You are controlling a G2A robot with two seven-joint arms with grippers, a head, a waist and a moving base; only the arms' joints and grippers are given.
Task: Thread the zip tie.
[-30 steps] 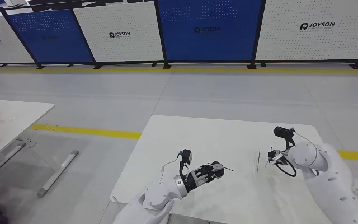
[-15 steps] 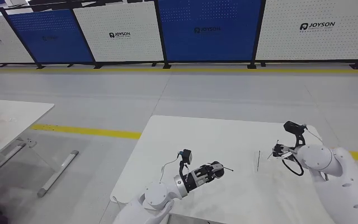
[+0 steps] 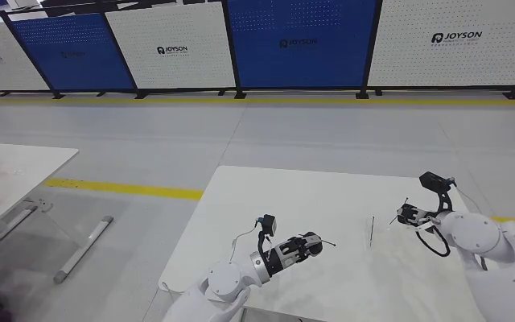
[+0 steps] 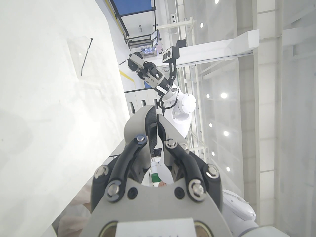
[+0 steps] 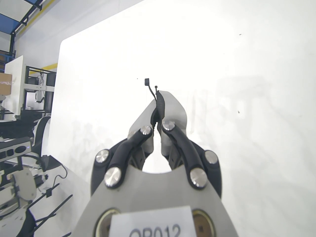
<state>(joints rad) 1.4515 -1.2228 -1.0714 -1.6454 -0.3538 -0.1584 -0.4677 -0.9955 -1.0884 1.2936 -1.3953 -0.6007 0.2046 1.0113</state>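
My right gripper (image 3: 405, 214) (image 5: 157, 99) hangs over the table's right side, shut on a thin black zip tie (image 5: 149, 86). The tie's square head pokes out past the fingertips. The same gripper (image 4: 134, 59) appears far off in the left wrist view, with the tie's tail sticking out sideways. A second black zip tie (image 3: 371, 231) (image 4: 86, 55) lies flat on the table to its left. My left gripper (image 3: 312, 242) (image 4: 157, 117) is over the table's front middle, pads pressed together. A thin black strip (image 3: 329, 242) shows at its tips; I cannot tell whether it is gripped.
The white table (image 3: 282, 201) has bare surface between the two arms. A clear plastic sheet (image 4: 75, 50) lies under the loose zip tie. The table's front edge is close to the left arm.
My right gripper has risen with its zip tie, away from the tie lying on the table. The left arm has stayed still.
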